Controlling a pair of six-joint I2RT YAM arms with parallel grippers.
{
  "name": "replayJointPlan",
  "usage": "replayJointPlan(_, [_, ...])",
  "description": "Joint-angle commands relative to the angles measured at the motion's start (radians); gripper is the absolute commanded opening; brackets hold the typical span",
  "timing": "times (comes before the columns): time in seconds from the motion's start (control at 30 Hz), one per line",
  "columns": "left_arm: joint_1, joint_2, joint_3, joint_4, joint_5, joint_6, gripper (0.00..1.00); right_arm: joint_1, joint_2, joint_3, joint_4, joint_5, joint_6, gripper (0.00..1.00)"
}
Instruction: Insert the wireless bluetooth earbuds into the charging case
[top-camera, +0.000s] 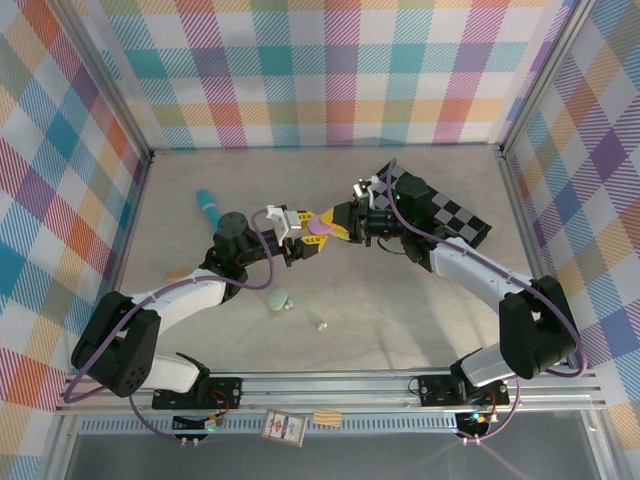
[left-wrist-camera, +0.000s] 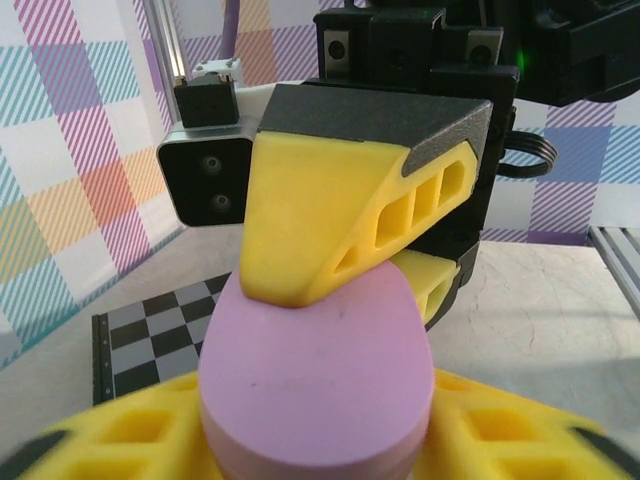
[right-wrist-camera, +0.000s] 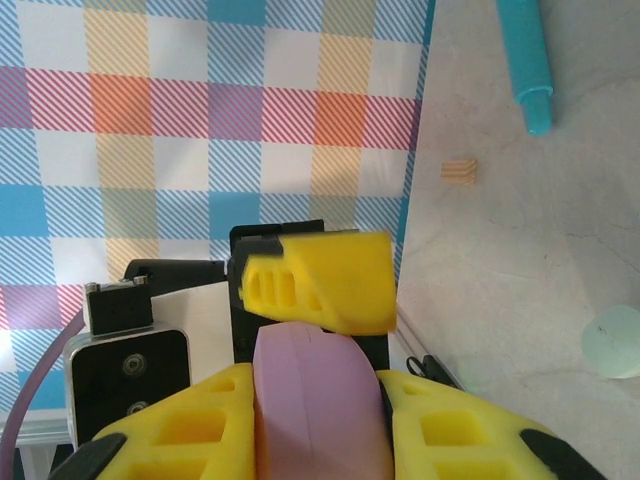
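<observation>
Lilac charging case sits between 2 grippers at table centre, long axis 9-to-3. Right gripper clamps it from 3 o'clock. Left gripper flanks it from 9; I can't tell if gripping. Small mint piece, likely earbud, at 6; left arm nearer.

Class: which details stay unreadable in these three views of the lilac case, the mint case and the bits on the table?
- Lilac case: any buds inside; its own shell hides them, both wrist views.
- Mint case: cut off by the right edge, right wrist view.
- Mint speck: too small to name, top view.
- Left gripper: grip unclear; fingers blurred and cut by the bottom edge, left wrist view.
</observation>
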Motion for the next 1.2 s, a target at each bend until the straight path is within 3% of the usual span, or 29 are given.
replayJointPlan(0.0, [-0.003, -0.041, -0.006, -0.05, -0.023, 0.032, 0.64, -0.005, -0.008, -0.015, 0.005, 0.055, -0.045, 0.08])
replayJointPlan(0.1, [-0.004, -0.084, -0.029, -0.138, -0.077, 0.043, 0.81, -0.015, -0.027, -0.017, -0.102, 0.139, -0.139, 0.08])
replayJointPlan(0.27, [-0.018, -0.179, -0.06, -0.373, -0.21, 0.048, 1.0, -0.06, 0.021, -0.053, -0.155, 0.232, -0.185, 0.06])
replayJointPlan(0.57, [-0.092, -0.304, -0.004, -0.878, -0.606, -0.162, 1.0, -0.082, 0.23, 0.019, -0.339, 0.459, -0.348, 0.06])
replayJointPlan(0.77, [-0.103, -0.282, 0.105, -1.251, -0.685, -0.23, 1.0, -0.083, 0.336, 0.039, -0.33, 0.485, -0.368, 0.07])
replayJointPlan(0.9, [-0.115, -0.219, 0.158, -1.4, -0.702, -0.234, 1.0, -0.084, 0.373, 0.055, -0.342, 0.512, -0.382, 0.11])
replayJointPlan(1.0, [-0.121, -0.146, 0.217, -1.492, -0.734, -0.231, 1.0, -0.085, 0.385, 0.062, -0.353, 0.535, -0.387, 0.18])
replayJointPlan(1.17, [-0.13, -0.053, 0.296, -1.589, -0.758, -0.201, 1.0, -0.084, 0.344, 0.07, -0.41, 0.589, -0.425, 0.45])
